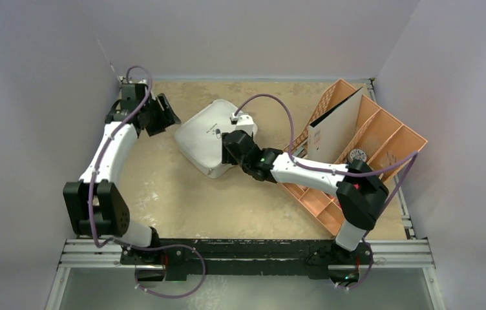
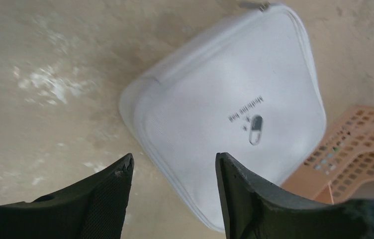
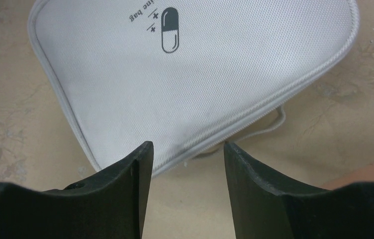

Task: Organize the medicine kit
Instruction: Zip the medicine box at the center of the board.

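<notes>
My left gripper (image 2: 175, 158) and right gripper (image 3: 187, 145) both hang released, empty. That pale grey-white fabric zip case (image 3: 195, 74) looks light, squishy, so I'd pinch its piped edge.

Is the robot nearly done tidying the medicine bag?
Looks close. Done: the medicine kit lies shut on the table, pill logo up. In hand: nothing; the left gripper and right gripper have open, empty fingers. Left: maybe only moving it; its inside is hidden.
</notes>
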Robot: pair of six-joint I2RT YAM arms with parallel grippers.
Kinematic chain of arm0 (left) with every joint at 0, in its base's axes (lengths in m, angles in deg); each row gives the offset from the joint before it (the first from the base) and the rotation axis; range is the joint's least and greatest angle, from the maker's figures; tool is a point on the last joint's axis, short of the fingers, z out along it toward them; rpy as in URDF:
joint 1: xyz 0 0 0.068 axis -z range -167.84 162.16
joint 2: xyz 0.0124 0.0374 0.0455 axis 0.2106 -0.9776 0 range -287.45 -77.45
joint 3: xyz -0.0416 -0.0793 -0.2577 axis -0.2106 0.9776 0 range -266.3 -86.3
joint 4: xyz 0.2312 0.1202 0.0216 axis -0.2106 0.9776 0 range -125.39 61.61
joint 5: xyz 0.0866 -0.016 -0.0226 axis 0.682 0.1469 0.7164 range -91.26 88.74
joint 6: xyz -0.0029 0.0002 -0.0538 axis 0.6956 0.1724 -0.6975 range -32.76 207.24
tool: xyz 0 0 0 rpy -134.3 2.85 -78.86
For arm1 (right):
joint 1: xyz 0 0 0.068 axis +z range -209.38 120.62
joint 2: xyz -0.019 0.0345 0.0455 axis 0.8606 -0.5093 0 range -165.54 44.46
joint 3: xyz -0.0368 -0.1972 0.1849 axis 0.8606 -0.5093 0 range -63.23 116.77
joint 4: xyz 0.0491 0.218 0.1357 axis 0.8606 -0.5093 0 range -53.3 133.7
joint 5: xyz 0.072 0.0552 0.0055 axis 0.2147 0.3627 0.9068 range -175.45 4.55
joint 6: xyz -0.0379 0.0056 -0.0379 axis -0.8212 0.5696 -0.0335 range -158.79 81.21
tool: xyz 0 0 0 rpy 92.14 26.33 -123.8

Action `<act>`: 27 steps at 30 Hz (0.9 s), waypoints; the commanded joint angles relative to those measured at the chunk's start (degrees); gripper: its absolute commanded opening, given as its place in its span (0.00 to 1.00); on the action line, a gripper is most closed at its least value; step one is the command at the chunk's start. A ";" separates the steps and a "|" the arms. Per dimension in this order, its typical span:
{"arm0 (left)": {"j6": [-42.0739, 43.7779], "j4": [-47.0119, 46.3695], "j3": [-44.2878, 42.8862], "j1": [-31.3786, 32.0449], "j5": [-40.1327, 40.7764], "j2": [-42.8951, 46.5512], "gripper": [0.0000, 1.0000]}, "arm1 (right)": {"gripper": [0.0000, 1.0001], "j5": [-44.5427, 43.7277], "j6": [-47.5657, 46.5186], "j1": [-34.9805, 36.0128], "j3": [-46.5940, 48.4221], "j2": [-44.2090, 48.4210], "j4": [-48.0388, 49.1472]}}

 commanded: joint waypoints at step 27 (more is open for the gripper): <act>5.84 -0.07 2.53 -5.65 -13.70 -14.31 0.52 | 0.53 39.94 -10.41 -15.55 19.97 -16.48 1.02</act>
